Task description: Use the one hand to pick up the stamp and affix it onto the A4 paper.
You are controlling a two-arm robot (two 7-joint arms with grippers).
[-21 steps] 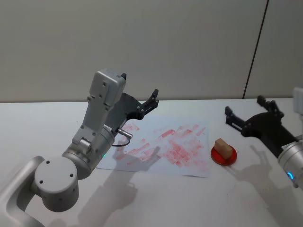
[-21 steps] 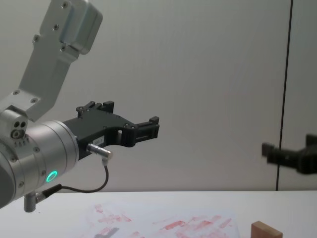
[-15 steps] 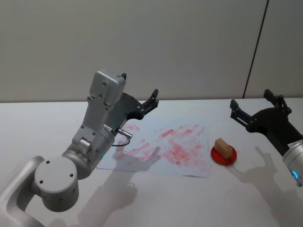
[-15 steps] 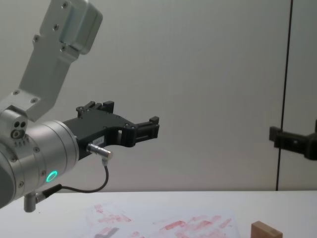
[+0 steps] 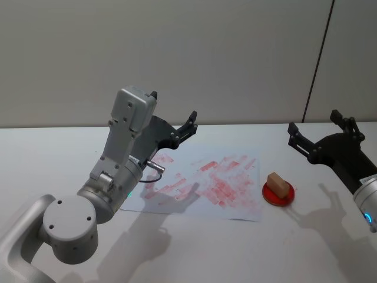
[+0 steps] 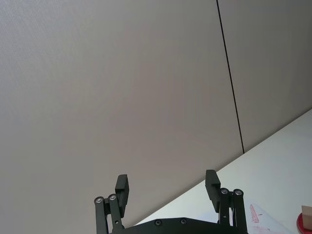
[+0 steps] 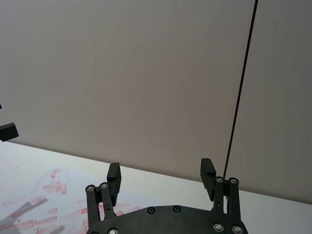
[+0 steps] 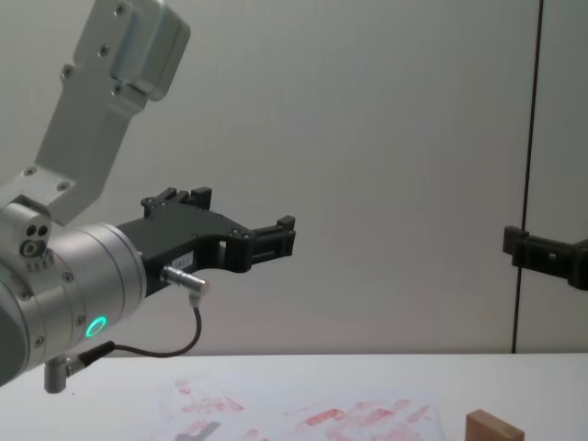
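The right claw point(image 5: 313, 121) point(image 7: 161, 168) hangs in the air well above the desk point(image 5: 212, 250), on a silver wrist with a blue light point(image 5: 366, 219). Its two black fingers point(image 7: 207, 171) are spread wide apart and carry nothing; they point away from the robot toward the pale wall point(image 5: 235, 53).

Below this claw and off to its left sits the stamp point(image 5: 278, 184), well apart from the fingers. It is a small light-brown wooden block, rectangular, with plain flat faces and a slightly darker side. It rests on a round red pad point(image 5: 277, 196) that shows as a rim all around its base.

Farther to the left of the claw, just beside the red pad, the A4 paper point(image 5: 207, 184) lies flat on the desk. The sheet is white and crowded with smudgy red rectangular prints, thickest across its middle.

Beyond the paper's far side from the right claw, the left claw point(image 5: 174, 106) point(image 6: 166, 180) is held up over the sheet's left part. Its fingers are likewise parted and bare, and a green light point(image 8: 95, 326) glows on its wrist.
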